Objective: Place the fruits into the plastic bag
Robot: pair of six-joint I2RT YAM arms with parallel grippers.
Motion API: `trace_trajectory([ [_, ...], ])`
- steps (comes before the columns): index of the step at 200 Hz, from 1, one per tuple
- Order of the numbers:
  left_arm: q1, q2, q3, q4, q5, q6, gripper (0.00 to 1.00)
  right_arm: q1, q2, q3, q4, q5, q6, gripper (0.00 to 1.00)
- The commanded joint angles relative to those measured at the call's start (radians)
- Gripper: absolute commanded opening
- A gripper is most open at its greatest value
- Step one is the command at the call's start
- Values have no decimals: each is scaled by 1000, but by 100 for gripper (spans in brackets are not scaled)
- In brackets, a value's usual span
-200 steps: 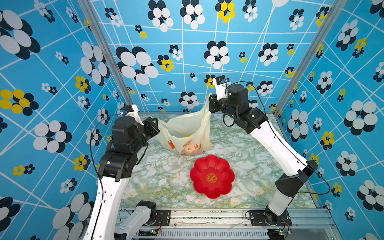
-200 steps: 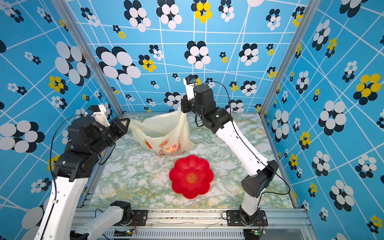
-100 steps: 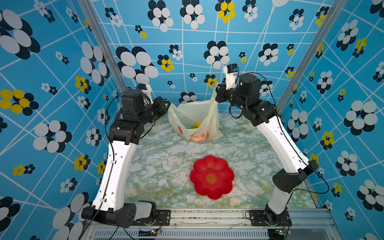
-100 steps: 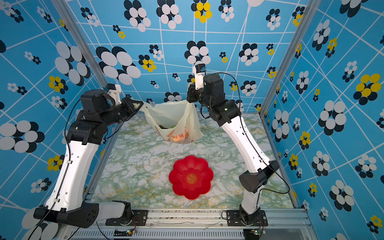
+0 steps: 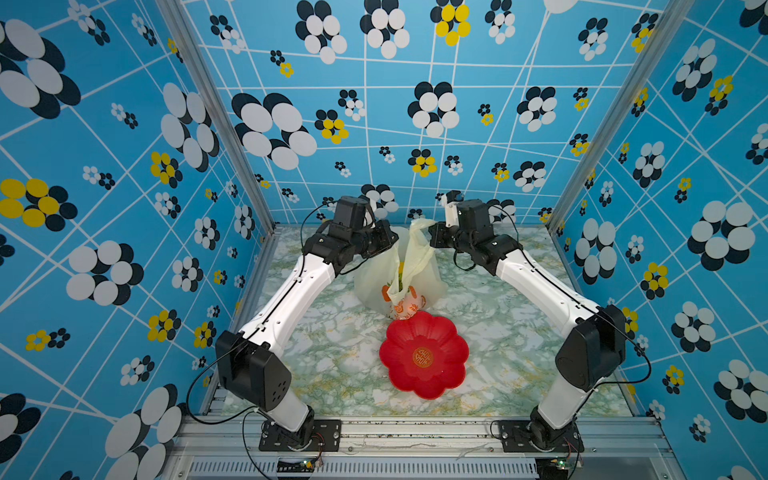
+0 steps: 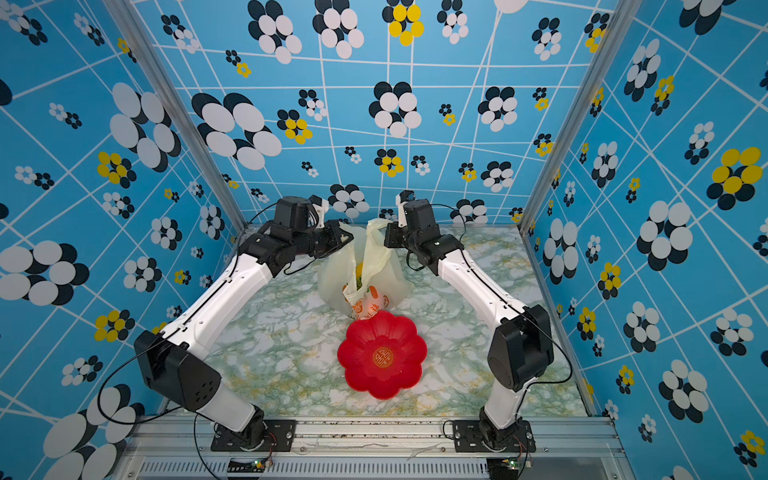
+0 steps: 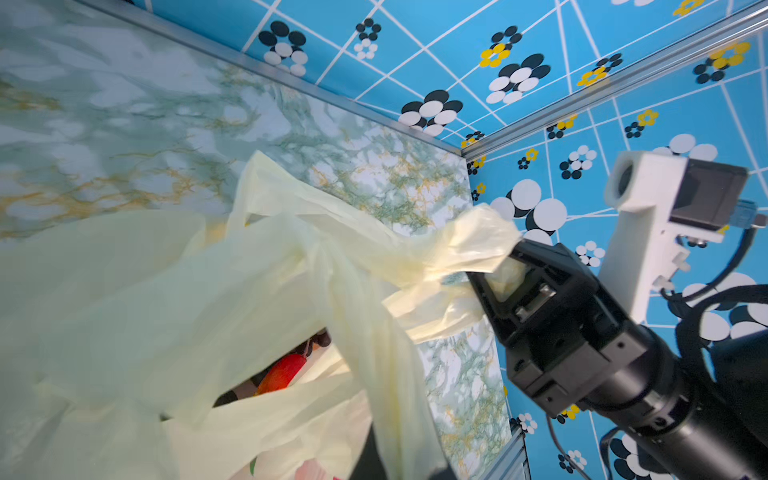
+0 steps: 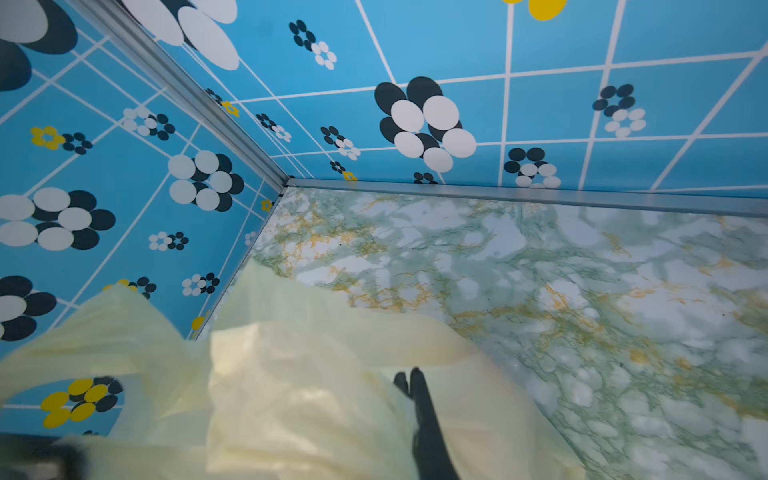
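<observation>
Red and shaped like a flower, a plastic plate point(image 5: 424, 357) sits nearest the front of the green and white marble-look bench point(image 5: 332, 357).

Just behind the plate, in both top views, is the thin, crinkly, cream plastic bag point(image 5: 372, 282) point(image 6: 332, 278). It has orange fruit pictures and red marks printed low on it. The plastic bag is in the middle of the bench, between the two arms. Its bottom is right at the plate's far edge, but I cannot tell if they touch.

The small toy fruits point(image 5: 400, 277) are inside the bag, and a bit of yellow and green shows through its mouth. The left wrist view shows a red-orange one point(image 7: 282, 372) and something dark purple beside it.

Higher up, the left end effector point(image 5: 390, 243) is pressed together on the bag's left handle. The right end effector point(image 5: 434, 237) pinches the other handle. The left wrist view shows cream film bunched in its black jaws point(image 7: 496, 272). In the right wrist view its black tips sit tight together point(image 8: 409, 376).

Farthest back stands the blue wall point(image 5: 374, 124) with black, white and yellow flowers.
</observation>
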Motion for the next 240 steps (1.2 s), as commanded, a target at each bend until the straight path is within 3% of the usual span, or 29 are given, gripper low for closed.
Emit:
trace_trajectory([
  [1,-2,-3,28,27,28,-3,0,-10,-74,33,49,-37,27,0],
  [47,18,-89,195,-31,-65,75,0,-12,-117,209,13,-32,-7,0],
  [86,64,-125,210,21,-66,41,0,-41,-76,312,-21,-32,-23,0],
  [115,55,-97,187,34,-11,21,0,-72,-86,277,-4,-42,15,0],
  [160,45,-108,131,65,-13,18,1,-81,-127,159,25,-33,0,1],
  [190,45,-105,112,59,-4,23,16,-92,-144,107,39,-40,9,19],
  [204,47,-106,104,47,-4,26,33,-95,-150,90,43,-45,17,35],
  [212,47,-107,103,36,-3,32,53,-95,-156,82,43,-51,19,46],
  [222,48,-113,106,21,-5,43,70,-96,-164,77,40,-53,17,59],
  [240,53,-133,103,4,-23,65,80,-96,-181,72,34,-54,14,69],
])
